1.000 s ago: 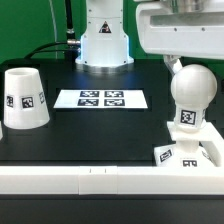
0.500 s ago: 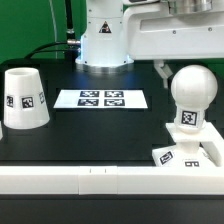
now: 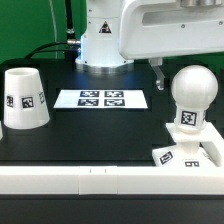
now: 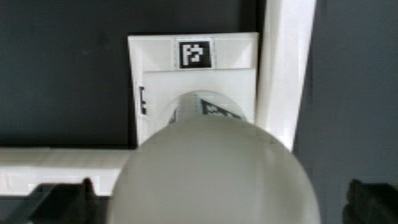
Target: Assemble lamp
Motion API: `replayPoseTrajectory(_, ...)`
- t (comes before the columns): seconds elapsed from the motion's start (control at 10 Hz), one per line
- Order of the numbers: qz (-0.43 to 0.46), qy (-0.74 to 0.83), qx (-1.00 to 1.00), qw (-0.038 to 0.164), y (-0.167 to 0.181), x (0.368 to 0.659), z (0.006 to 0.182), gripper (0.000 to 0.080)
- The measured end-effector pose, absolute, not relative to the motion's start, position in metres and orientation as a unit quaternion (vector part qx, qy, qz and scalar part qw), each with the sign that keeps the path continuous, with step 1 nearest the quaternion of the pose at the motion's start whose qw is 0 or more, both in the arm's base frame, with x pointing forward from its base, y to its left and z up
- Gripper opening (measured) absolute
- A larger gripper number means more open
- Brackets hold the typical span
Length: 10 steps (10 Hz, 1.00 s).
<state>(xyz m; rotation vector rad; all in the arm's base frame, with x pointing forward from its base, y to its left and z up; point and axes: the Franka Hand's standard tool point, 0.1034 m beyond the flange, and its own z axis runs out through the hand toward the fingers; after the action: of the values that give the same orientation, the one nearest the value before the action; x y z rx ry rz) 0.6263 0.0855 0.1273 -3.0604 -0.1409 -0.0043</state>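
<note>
The round-headed bulb (image 3: 192, 92) stands upright on the flat square base (image 3: 205, 152) at the exterior view's right. My gripper (image 3: 188, 62) hangs just above the bulb's head, open and empty; one dark finger (image 3: 159, 70) shows beside the bulb. In the wrist view the bulb's head (image 4: 214, 165) fills the space between the two dark fingertips (image 4: 63, 202), which stand apart from it, and the tagged base (image 4: 169, 80) lies beneath. The tapered shade (image 3: 24, 98) stands alone at the exterior view's left.
The marker board (image 3: 100, 99) lies flat mid-table. A long white rail (image 3: 80, 181) runs along the front edge, right by the base. The arm's white pedestal (image 3: 103, 45) stands at the back.
My gripper and wrist have shifted toward the exterior view's left, over the bulb. The bulb and base have shifted and turned slightly; the shade has not moved.
</note>
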Motion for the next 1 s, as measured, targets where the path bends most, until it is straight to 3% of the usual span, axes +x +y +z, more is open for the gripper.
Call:
replayPoseTrajectory(0.4,-0.006,-0.171,-0.984,0.038,0.0847,0.6263,0.1268,0.0699)
replayPoseTrajectory(0.7,-0.009,-0.336,-0.942,0.014,0.0859,0.6273,0.1275,0.0699)
replayPoseTrajectory(1.0,-0.007,-0.482,-0.876,0.004,0.0871,0.6292,0.1243,0.0699)
